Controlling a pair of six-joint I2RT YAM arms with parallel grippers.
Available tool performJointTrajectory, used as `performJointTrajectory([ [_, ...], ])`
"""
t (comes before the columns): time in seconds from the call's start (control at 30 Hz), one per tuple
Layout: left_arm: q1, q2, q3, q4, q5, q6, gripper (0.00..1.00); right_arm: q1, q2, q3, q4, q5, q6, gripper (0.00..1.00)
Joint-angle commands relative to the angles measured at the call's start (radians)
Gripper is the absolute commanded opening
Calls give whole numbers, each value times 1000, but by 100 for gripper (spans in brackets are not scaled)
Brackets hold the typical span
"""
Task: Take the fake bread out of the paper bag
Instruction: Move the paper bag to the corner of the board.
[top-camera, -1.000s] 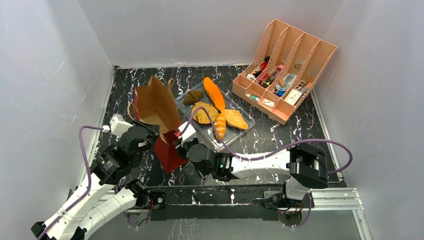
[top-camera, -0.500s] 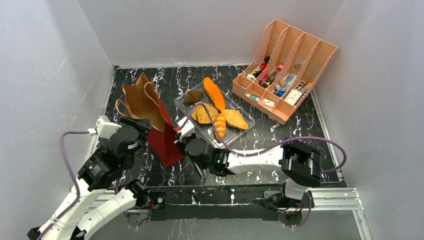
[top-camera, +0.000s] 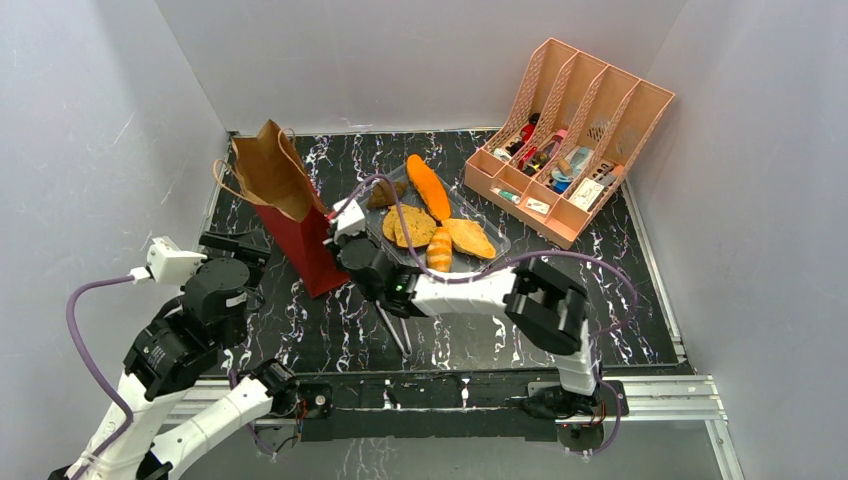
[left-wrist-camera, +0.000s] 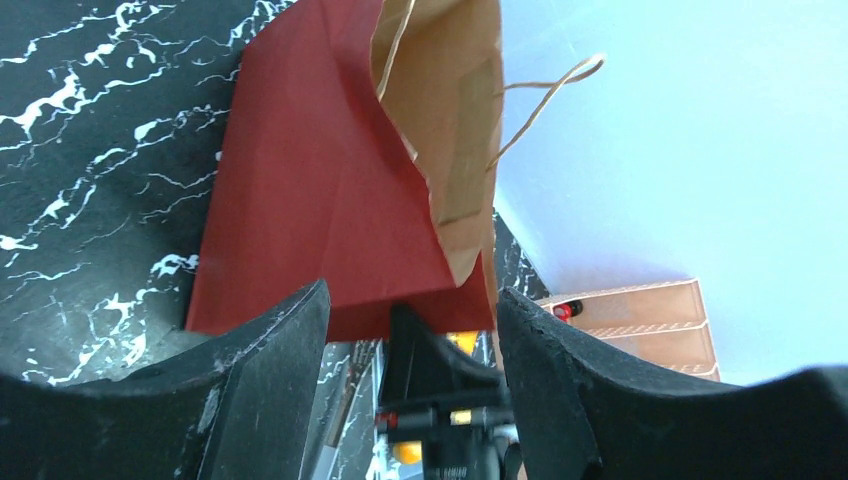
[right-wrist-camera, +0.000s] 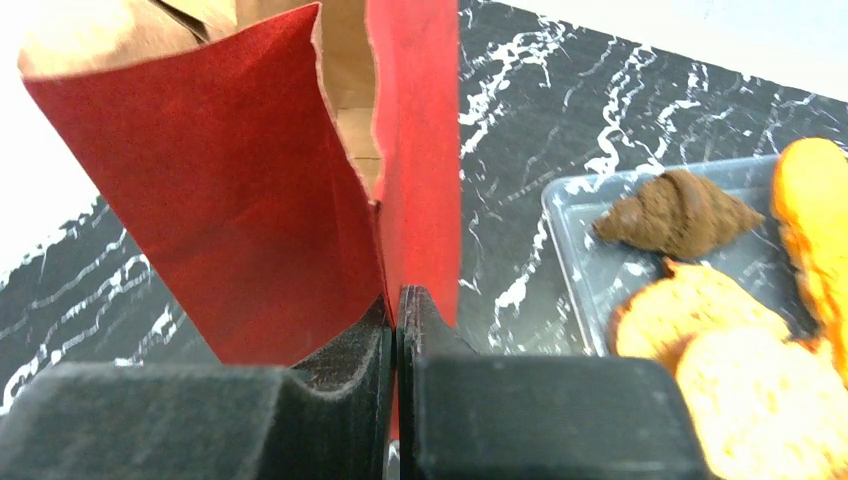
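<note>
Two arms work over a black marbled table (top-camera: 330, 335) with grey walls around it. Pink organizer (top-camera: 570, 140) sits at the back right, its four slots holding small mixed items too small to name.

Bag (top-camera: 290, 215), red outside and brown inside, stands on its base at the left-back of the table, leaning a little. Its mouth is open upward, and a loop handle (top-camera: 222, 180) hangs off the left of the rim. What lies at the bag's bottom is out of sight in all views.

Clear tray (top-camera: 497, 243) lies just right of the bag, at mid table.

Right gripper (right-wrist-camera: 398, 300) reaches across from the right, jaws clamped together on a red side edge of the bag, with paper pinched between the pads. In the top view it sits between bag and tray.

Left gripper (left-wrist-camera: 410, 298) is near the bag's front-left side, jaws spread and grasping nothing. Its wrist view shows the bag ahead beyond the two fingers (left-wrist-camera: 290, 340); no contact is visible.

Bread is all in the tray, six pieces seen:
- orange loaf (top-camera: 428, 187) at the back
- tan flat piece (top-camera: 468, 237) at the right
- two overlapping tan round pieces (top-camera: 408, 227) in the middle, partly behind the right arm's cable
- small orange striped piece (top-camera: 440, 250) at the front
- dark brown lump (top-camera: 385, 193) at the back left, nearest the bag
</note>
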Motion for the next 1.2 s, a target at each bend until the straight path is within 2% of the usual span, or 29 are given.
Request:
performJointTrajectory([
  [0.0, -3, -33, -52, -66, -64, -36, 60, -27, 143, 205, 12, 15, -8, 0],
  [0.23, -3, -65, -142, -154, -96, -147, 59, -96, 379, 512, 8, 40, -54, 0],
  [0.4, -3, -58, -216, -125, -115, -145, 59, -165, 498, 701, -5, 28, -107, 0],
  [0.57, -3, -12, -285, -70, -105, -128, 59, -228, 571, 814, -24, -20, -127, 0],
  [0.7, -3, 10, -344, -20, -85, -121, 59, -255, 607, 864, -31, -37, -157, 0],
  [0.83, -3, -6, -399, 14, -52, -131, 59, -262, 577, 816, -8, -86, -161, 4],
  [0.97, -3, -73, -437, -6, -30, -174, 59, -243, 531, 747, 32, -117, -169, 5],
  [1.17, -3, -121, -431, -60, -2, -210, 59, -213, 519, 786, 48, -88, -270, 2],
])
